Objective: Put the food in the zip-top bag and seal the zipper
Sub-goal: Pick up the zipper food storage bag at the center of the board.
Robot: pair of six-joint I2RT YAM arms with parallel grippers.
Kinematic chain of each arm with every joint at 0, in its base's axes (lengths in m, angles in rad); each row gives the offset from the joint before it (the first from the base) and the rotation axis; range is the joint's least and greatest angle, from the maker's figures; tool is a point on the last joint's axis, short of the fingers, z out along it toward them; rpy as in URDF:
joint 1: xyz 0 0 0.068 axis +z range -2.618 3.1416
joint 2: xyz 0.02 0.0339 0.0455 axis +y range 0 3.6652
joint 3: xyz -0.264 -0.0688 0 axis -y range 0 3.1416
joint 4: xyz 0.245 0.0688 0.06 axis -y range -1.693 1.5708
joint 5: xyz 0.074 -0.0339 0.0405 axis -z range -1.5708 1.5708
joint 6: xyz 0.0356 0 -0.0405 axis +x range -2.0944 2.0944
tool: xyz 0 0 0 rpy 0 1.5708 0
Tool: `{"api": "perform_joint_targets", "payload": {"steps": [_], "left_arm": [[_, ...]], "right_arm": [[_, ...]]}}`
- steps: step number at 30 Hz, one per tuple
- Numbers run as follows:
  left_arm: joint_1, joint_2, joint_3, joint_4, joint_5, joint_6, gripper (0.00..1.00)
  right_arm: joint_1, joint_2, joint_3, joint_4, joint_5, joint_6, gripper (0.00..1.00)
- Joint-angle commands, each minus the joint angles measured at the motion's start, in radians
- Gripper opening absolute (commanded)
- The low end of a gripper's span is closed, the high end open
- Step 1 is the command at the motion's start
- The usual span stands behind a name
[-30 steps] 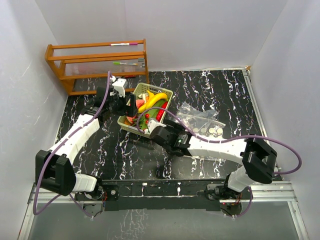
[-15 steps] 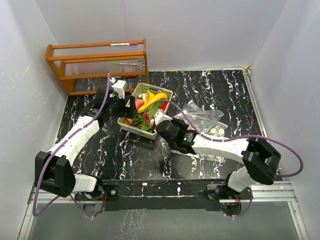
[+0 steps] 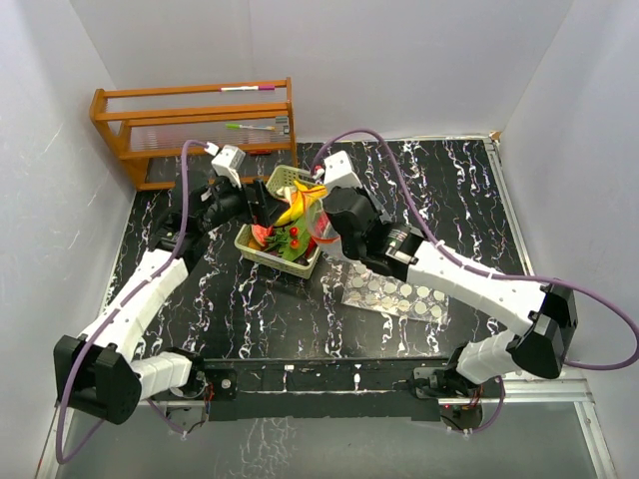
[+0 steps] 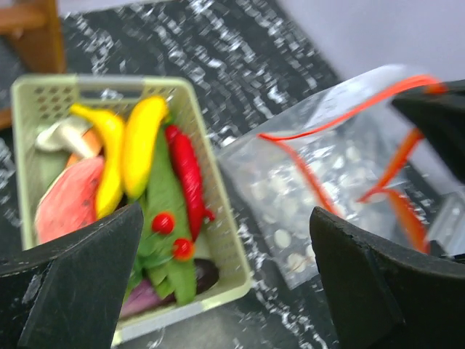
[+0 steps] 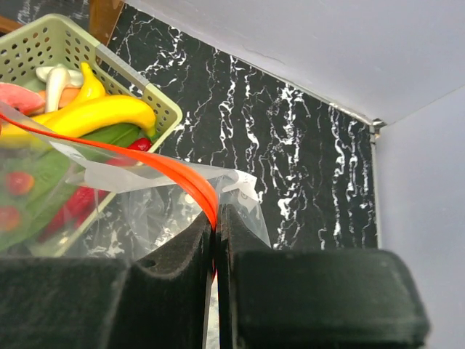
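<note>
- The wooden rack (image 3: 195,128), orange-brown with thin rails, fills the far left corner close against the white walls (image 3: 399,60); a narrow strip of desk (image 3: 449,190) separates it from the basket
- The left arm (image 3: 150,284) reaches in from the near left edge; the left fingers (image 3: 256,208), black and blunt, are spread wide and hold nothing, near the basket's left rim and apart from the food
- The basket (image 4: 109,82), pale green perforated plastic with a rounded rim, sits slantwise left of the desk's middle and holds all the food
- Inside it lie a smooth yellow banana (image 4: 139,145), a pink-red watermelon slice (image 4: 67,211) by the left wall, a ridged red chilli (image 4: 187,174), flat green pods (image 4: 166,211), two small red balls (image 4: 163,222), and a dark purple aubergine (image 4: 203,275) at the near end
- The zip-top bag (image 3: 394,294), clear crinkled film dotted with pale round spots, lies just beside the basket's right wall; its mouth is lifted and gapes open, while its bottom rests on the desk
- The mouth is edged by a red-orange zipper strip (image 5: 182,174)
- The right fingers (image 5: 216,240) are pressed together on that zipper strip, pinching one edge of the mouth; the right arm (image 3: 469,284) arcs over from the near right
- Right of the bag, a broad stretch of desk, black marbled with white veins, runs to the metal rail (image 3: 510,190) at its right edge and the white wall beyond
</note>
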Motion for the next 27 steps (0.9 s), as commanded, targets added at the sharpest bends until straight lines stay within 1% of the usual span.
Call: {"api": "perform_joint_targets", "payload": {"steps": [1, 4, 7, 9, 11, 14, 17, 19, 23, 27], "left_arm": [[0.002, 0.007, -0.009, 0.270, 0.166, -0.188, 0.97], [0.002, 0.049, -0.001, 0.354, 0.200, -0.302, 0.96], [0.002, 0.075, -0.008, 0.440, 0.217, -0.425, 0.88], [0.002, 0.096, -0.006, 0.452, 0.238, -0.468, 0.83], [0.002, 0.116, -0.001, 0.426, 0.253, -0.494, 0.81], [0.001, 0.136, -0.015, 0.426, 0.271, -0.548, 0.79], [-0.002, 0.147, -0.039, 0.477, 0.293, -0.619, 0.78], [-0.009, 0.151, -0.057, 0.511, 0.304, -0.642, 0.78], [-0.022, 0.160, -0.072, 0.504, 0.303, -0.624, 0.79], [-0.039, 0.180, -0.068, 0.519, 0.290, -0.639, 0.79]], "right_arm": [[-0.035, 0.024, 0.077, -0.022, -0.026, 0.133, 0.08], [-0.051, 0.024, 0.084, 0.015, -0.041, 0.145, 0.08], [-0.061, 0.024, 0.081, 0.047, -0.039, 0.140, 0.08], [-0.066, 0.026, 0.082, 0.060, -0.031, 0.135, 0.08], [-0.069, 0.025, 0.088, 0.071, -0.023, 0.131, 0.08], [-0.077, 0.024, 0.088, 0.104, -0.013, 0.106, 0.08], [-0.083, 0.033, 0.085, 0.152, -0.003, 0.072, 0.08], [-0.087, 0.049, 0.091, 0.187, 0.004, 0.051, 0.08], [-0.089, 0.096, 0.136, 0.222, 0.027, 0.016, 0.08], [-0.090, 0.133, 0.166, 0.240, 0.009, 0.002, 0.08]]}}
